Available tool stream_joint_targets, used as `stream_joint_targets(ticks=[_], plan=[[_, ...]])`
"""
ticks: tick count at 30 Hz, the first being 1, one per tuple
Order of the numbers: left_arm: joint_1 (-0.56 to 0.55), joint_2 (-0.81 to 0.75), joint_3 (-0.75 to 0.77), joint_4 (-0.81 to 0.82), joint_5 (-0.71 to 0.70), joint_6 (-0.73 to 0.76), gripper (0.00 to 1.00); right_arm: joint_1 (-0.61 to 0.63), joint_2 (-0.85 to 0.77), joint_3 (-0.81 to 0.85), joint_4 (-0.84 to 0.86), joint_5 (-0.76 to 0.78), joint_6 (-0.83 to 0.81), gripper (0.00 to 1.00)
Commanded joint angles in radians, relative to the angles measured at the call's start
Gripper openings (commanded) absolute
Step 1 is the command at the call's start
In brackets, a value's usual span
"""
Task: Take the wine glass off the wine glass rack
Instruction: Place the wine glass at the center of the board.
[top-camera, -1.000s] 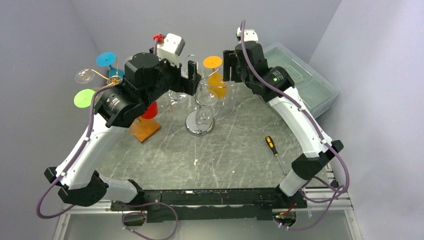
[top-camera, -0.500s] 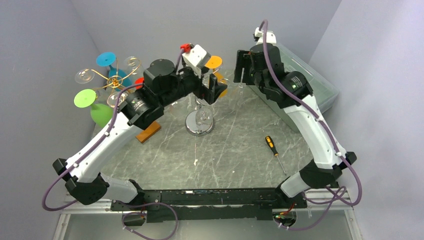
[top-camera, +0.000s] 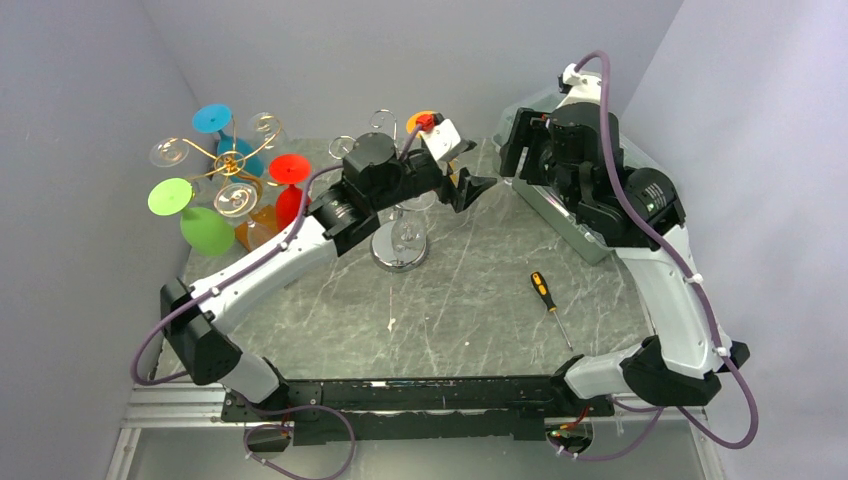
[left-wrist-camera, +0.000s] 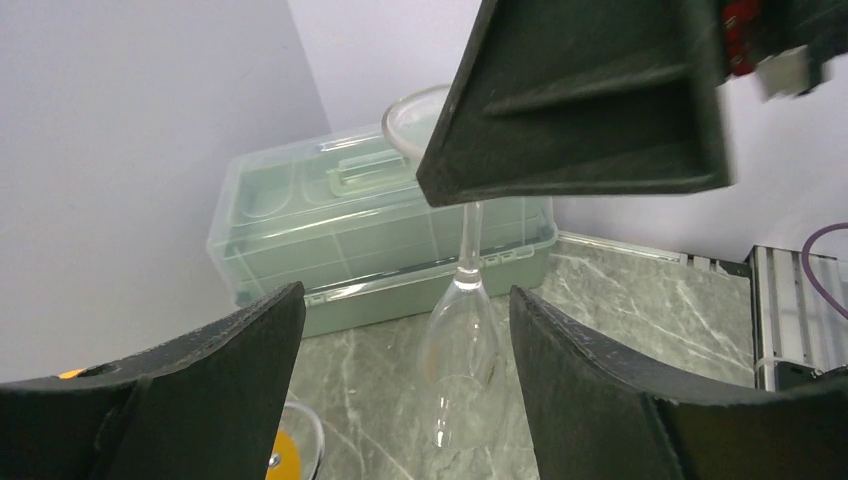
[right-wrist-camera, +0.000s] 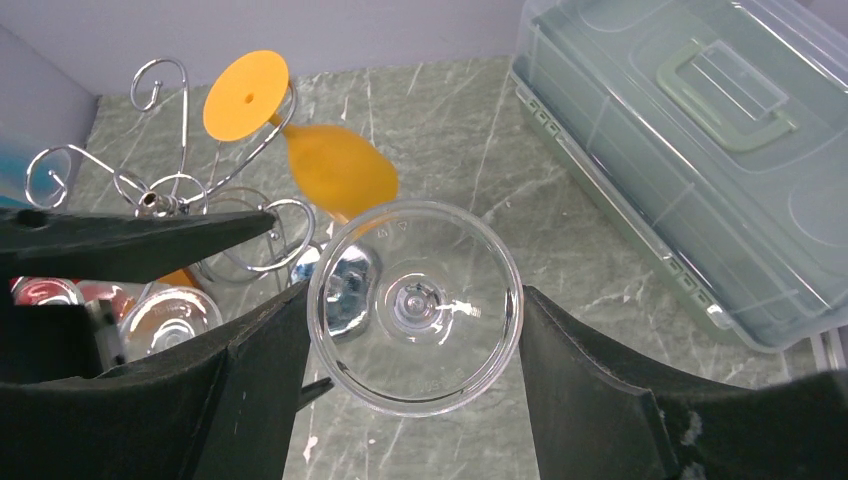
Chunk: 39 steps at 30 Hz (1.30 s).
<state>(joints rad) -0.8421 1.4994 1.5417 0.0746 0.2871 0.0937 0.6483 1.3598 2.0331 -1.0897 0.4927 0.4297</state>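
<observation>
Though off rack (top-camera: 386, 258), glass (right-wrist-camera: 415, 300) near box (right-wrist-camera: 690, 150) edge.

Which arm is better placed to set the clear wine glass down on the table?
Right. The right gripper holds the clear wine glass by its foot, off the rack; the left gripper is open and empty.

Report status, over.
Right fingers shut on wine glass foot, clear of rack. Left fingers open, empty. Plastic box nearby.
</observation>
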Motion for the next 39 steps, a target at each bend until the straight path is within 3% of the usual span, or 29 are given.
stream_joint_targets(ticks=[1,10,21,33,39], plan=[[-0.002,0.037,-0.008,0.186,0.090,-0.009,0.79,-0.003,-0.052,-0.008,-0.006,0.026,0.023,0.17],[-0.022,0.118,0.004,0.306,0.139,-0.087,0.76,-0.003,-0.080,-0.013,-0.011,0.023,0.033,0.17],[-0.064,0.182,0.026,0.360,0.084,-0.144,0.71,-0.003,-0.094,-0.013,-0.007,0.005,0.043,0.17],[-0.077,0.262,0.058,0.475,0.076,-0.213,0.51,-0.003,-0.100,-0.017,-0.005,0.004,0.045,0.17],[-0.082,0.269,0.077,0.484,0.070,-0.216,0.36,-0.003,-0.103,-0.024,0.001,0.006,0.046,0.17]])
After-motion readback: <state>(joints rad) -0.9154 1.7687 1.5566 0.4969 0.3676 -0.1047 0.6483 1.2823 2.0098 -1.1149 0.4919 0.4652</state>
